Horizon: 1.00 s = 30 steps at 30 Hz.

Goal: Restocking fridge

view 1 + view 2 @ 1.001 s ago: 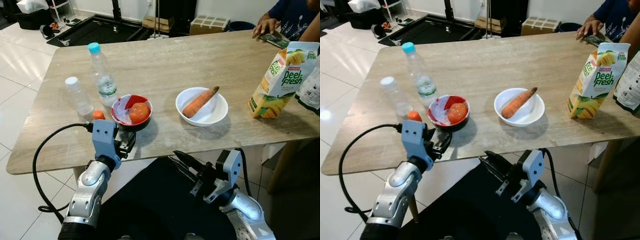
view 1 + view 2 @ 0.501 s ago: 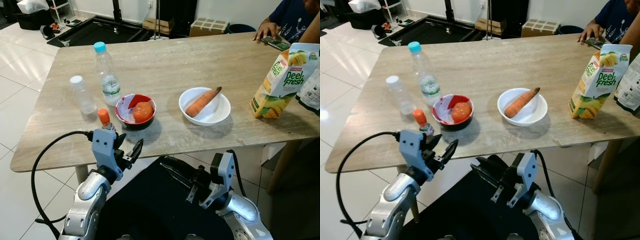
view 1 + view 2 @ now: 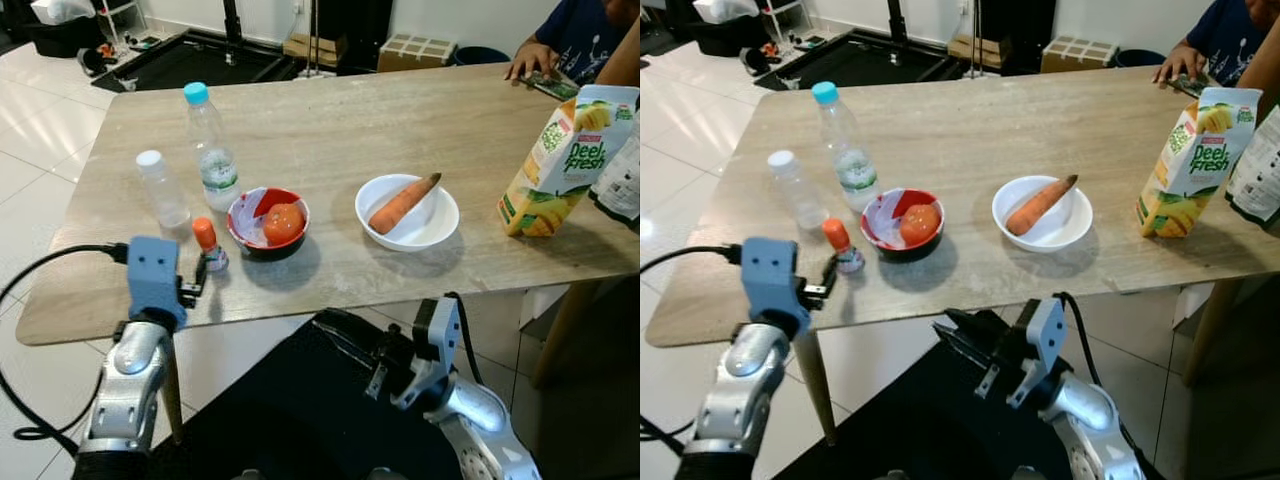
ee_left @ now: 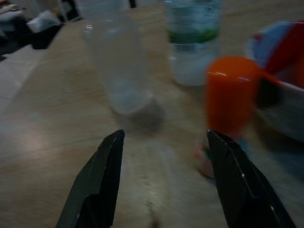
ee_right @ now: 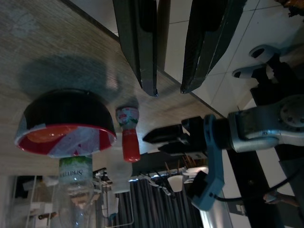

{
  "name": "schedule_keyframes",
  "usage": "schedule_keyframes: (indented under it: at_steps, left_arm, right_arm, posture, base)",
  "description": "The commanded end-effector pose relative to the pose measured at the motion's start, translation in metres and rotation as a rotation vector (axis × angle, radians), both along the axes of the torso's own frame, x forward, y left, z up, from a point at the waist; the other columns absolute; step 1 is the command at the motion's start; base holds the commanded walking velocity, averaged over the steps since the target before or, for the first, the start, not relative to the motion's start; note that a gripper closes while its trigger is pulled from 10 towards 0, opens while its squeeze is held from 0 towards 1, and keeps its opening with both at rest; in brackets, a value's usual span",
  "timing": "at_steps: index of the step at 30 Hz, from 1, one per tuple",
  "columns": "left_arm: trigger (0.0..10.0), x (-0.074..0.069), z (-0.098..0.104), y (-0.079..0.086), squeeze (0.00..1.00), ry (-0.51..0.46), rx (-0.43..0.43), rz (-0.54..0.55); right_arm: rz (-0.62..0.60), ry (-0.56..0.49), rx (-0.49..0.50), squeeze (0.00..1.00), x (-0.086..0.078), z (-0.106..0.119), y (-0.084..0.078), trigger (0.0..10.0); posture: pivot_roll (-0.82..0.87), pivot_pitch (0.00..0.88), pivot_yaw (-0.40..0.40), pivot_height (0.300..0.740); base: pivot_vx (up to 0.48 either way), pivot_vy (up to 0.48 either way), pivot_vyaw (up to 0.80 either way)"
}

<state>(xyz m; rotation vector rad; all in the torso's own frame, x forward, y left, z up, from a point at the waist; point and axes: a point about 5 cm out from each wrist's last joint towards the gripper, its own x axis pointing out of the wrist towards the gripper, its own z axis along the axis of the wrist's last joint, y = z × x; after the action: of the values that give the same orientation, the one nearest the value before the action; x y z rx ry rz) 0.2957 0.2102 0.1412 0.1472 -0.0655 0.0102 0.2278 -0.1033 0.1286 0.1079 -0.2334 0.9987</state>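
Left hand is held open at the counter front edge, w/ fingers just short of a small orange-capped bottle. Beside it stand a red bowl w/ tomato, two clear bottles, a white bowl w/ carrot, and a juice carton at far right. Right hand is held in front of the counter edge, slightly parted, gripping nothing.

a person's hand rests on a phone at the table's far corner.
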Motion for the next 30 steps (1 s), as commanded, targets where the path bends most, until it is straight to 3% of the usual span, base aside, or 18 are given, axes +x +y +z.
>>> schedule_keyframes:
  at_steps: [1, 11, 22, 25, 30]
  left_arm:
    - [10.0, 0.004, -0.001, 0.004, 0.0, 0.001, -0.002, -0.016]
    - [10.0, 0.021, -0.019, -0.008, 0.0, 0.101, -0.095, -0.223]
    - [10.0, 0.017, -0.019, -0.016, 0.0, 0.09, -0.06, -0.309]
    - [10.0, 0.014, -0.019, -0.018, 0.0, 0.074, -0.067, -0.38]
    - [10.0, 0.014, -0.021, -0.01, 0.0, 0.092, -0.019, -0.382]
  right_arm:
    - [-0.011, -0.002, -0.013, 0.0, 0.001, -0.002, 0.001, 10.0]
    - [-0.038, -0.023, -0.009, 0.0, 0.006, 0.001, 0.003, 10.0]
    - [-0.026, -0.012, -0.009, 0.0, 0.0, -0.001, 0.002, 10.0]
    - [-0.022, -0.006, -0.017, 0.0, -0.001, -0.003, 0.003, 10.0]
    - [-0.017, -0.004, -0.02, 0.0, -0.002, -0.003, 0.004, 10.0]
  posture:
    - [-0.11, 0.137, 0.021, 0.74]
    - [-0.13, 0.143, 0.026, 0.74]
    - [-0.14, 0.145, 0.038, 0.74]
    - [-0.14, 0.145, 0.037, 0.74]
    - [-0.13, 0.148, 0.033, 0.74]
  base:
    - [0.0, 0.0, 0.0]
    - [0.0, 0.0, 0.0]
    - [0.0, 0.0, 0.0]
    - [0.0, 0.0, 0.0]
    - [0.0, 0.0, 0.0]
